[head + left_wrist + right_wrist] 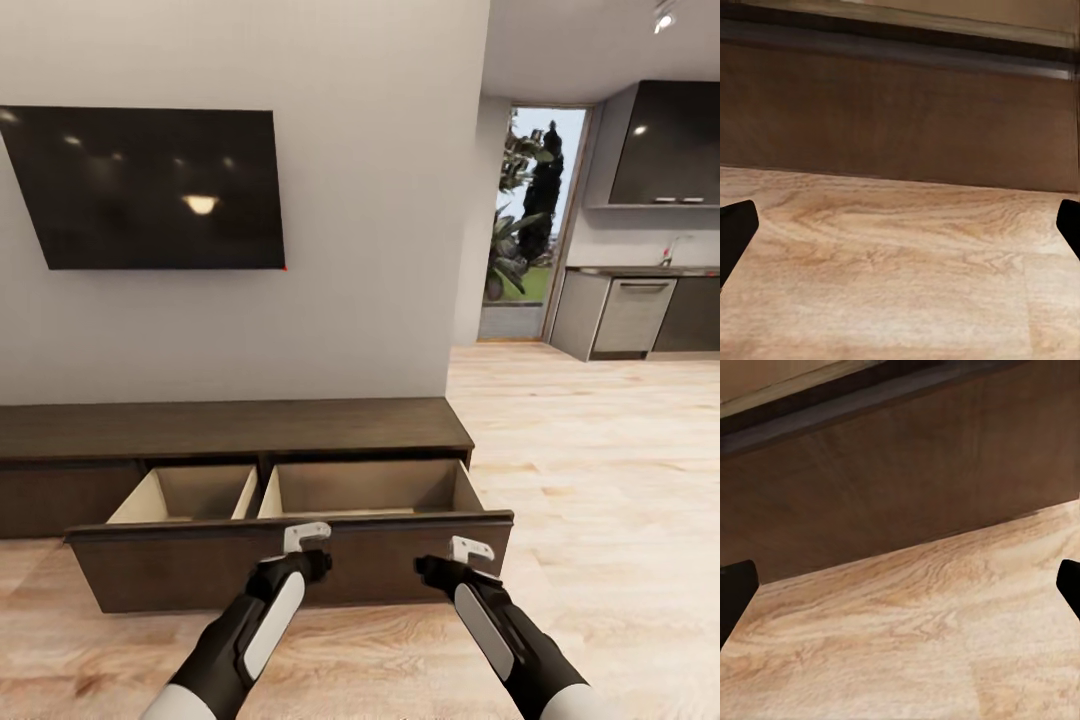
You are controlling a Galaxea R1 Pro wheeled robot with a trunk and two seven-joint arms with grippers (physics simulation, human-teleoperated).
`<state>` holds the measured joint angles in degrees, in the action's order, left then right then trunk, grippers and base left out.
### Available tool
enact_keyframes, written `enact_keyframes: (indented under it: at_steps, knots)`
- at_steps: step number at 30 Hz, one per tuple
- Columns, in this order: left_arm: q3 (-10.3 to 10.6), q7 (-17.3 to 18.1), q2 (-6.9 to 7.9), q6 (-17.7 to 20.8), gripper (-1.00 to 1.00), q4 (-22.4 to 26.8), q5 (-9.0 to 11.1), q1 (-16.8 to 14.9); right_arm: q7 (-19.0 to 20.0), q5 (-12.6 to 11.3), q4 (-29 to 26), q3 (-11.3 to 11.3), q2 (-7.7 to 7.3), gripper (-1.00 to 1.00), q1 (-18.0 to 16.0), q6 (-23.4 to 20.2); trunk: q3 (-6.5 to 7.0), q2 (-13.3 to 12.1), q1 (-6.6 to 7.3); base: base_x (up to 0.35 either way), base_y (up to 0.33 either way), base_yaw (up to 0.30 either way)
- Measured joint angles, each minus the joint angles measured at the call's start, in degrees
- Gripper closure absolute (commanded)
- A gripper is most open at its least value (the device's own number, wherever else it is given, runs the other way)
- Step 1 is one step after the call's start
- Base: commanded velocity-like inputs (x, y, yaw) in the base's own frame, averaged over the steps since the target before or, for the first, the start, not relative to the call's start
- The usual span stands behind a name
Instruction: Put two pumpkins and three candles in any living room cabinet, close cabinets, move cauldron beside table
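Drawer of the cabinet [290, 565] pulled right out below the TV [150, 190], pale compartments bare; left gripper [306, 537] and right gripper [470, 549] hover at its front, fingers spread wide, nothing held, probably poised to push it shut

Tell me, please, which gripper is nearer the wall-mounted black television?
Left. The left gripper hangs before the open dark brown cabinet drawer, roughly under the wall-mounted black television's right edge; the right gripper sits farther right.
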<state>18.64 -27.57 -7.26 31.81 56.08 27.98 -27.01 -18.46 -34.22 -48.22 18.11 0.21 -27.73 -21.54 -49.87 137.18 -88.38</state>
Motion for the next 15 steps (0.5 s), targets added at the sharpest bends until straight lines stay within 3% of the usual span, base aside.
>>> enact_keyframes:
  at_steps: [6,10,15]
  knots:
    - [2.2,0.0,0.59,-2.3,-1.0,-0.4,-0.1,0.0,-0.1,-0.3,0.4,8.2,0.0,-1.0,0.0,9.6,-1.08,2.4,-1.32,0.0,0.0,0.0]
    - [2.4,0.0,0.89,-2.5,-1.0,-0.5,-0.1,0.0,-0.1,-0.4,0.5,10.1,0.0,-1.0,0.0,11.3,-1.8,4.0,-2.2,0.0,0.0,0.0]
    - [2.4,0.0,0.96,-2.6,-1.0,-0.5,-0.1,0.0,-0.2,-0.4,1.9,10.6,0.08,-1.0,0.0,11.8,-2.69,6.0,-3.3,0.0,0.0,0.0]
